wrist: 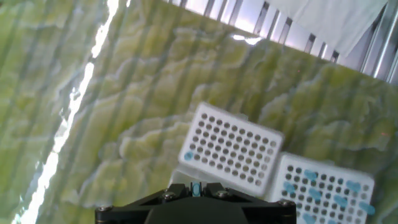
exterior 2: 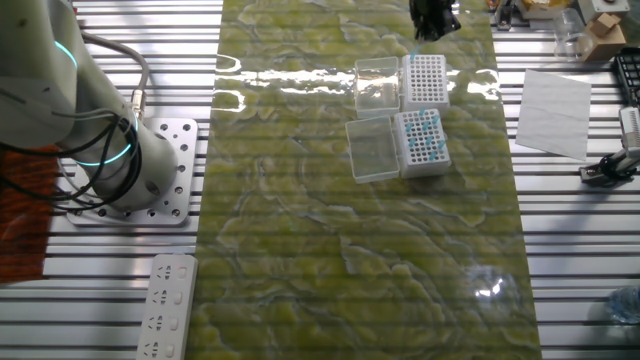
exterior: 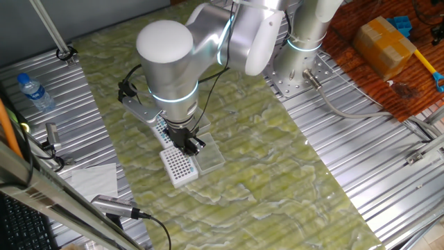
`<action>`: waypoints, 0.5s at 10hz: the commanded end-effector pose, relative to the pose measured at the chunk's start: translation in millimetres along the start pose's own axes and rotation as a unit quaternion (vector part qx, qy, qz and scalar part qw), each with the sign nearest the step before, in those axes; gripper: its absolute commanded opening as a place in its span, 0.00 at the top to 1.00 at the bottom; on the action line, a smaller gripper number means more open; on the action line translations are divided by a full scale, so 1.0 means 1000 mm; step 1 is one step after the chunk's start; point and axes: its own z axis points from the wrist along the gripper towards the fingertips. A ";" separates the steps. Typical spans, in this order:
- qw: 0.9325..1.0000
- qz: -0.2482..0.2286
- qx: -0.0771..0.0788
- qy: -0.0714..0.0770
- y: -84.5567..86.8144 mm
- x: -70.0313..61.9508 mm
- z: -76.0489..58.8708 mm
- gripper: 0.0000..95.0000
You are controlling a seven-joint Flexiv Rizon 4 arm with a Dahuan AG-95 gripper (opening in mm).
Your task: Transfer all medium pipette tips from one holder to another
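Observation:
My gripper [wrist: 196,188] is shut on one light-blue pipette tip [wrist: 196,190] and hangs above the near edge of a white holder [wrist: 231,152]. That holder's grid is nearly bare, with one blue tip [wrist: 188,157] at a corner. A second holder [wrist: 326,194] to the right carries several blue-topped tips [wrist: 314,193]. In the other fixed view the nearly bare holder [exterior 2: 424,80] lies beyond the one with tips [exterior 2: 421,140], and the gripper [exterior 2: 435,15] is at the top. In one fixed view the gripper [exterior: 189,143] is over the bare holder [exterior: 177,167].
Clear open lids [exterior 2: 377,85] [exterior 2: 373,150] lie hinged beside each holder. A paper sheet [exterior 2: 555,112] lies on the metal slats to the right. A power strip [exterior 2: 165,305] and the arm's base [exterior 2: 150,170] are on the left. A water bottle [exterior: 33,92] stands at the far left.

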 end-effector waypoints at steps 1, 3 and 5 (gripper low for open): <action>1.000 -0.001 0.001 0.001 0.000 0.001 0.000 1.00; 1.000 -0.002 0.003 0.001 -0.001 0.001 0.003 1.00; 1.000 -0.003 0.004 -0.002 -0.002 0.001 0.006 1.00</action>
